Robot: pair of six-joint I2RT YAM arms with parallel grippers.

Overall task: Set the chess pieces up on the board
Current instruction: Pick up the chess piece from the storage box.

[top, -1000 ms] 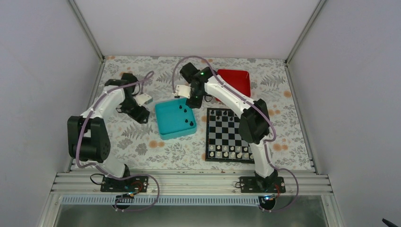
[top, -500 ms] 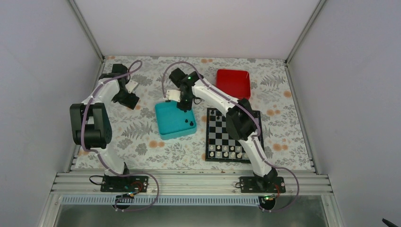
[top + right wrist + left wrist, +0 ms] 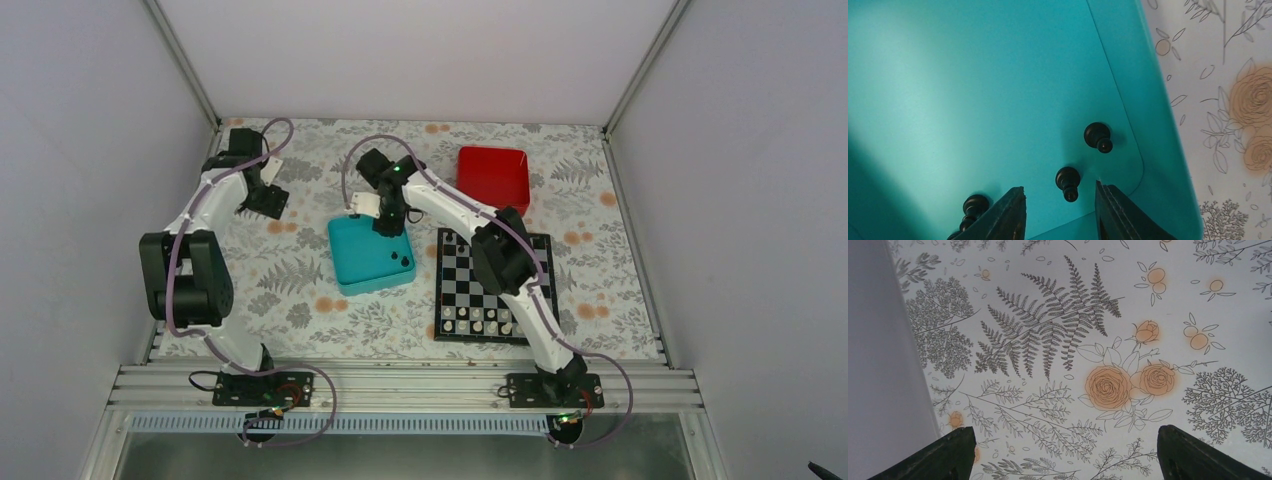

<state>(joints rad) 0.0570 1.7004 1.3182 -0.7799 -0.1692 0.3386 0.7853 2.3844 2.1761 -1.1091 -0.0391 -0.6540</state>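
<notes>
In the view from above, the chessboard (image 3: 478, 288) lay flat on the flowery table cloth (image 3: 300, 295), in the lower middle of the picture and a bit to the right. Along its near edge stood rows of white pieces (image 3: 485, 320). A few black chess pieces (image 3: 452, 241) showed at its far left corner, and the right arm (image 3: 455, 205) hid much of that far edge.

Just left of the board sat the teal tray (image 3: 350, 265). The right claw (image 3: 388, 222) hung over the far right part of the tray, pointing down. In the right wrist view its two fingers (image 3: 1010, 215) stood partly open and held nothing. One black pawn (image 3: 1068, 182) stood on the tray floor just ahead of the gap between the tips, touching neither finger. A second black pawn (image 3: 1098, 137) stood a little farther on, near a rounded corner of the tray. A third black piece (image 3: 970, 207) sat at the lower left of that picture, just beside one finger and partly hidden by it.

Farther back, in the upper left, the left claw (image 3: 268, 200) hung over bare cloth, well apart from the tray and the board. In the left wrist view it was wide open, with only orange roses (image 3: 1108, 385) on the cloth between its tips.

Farthest of all sat the red tray (image 3: 493, 175), beyond the board
</notes>
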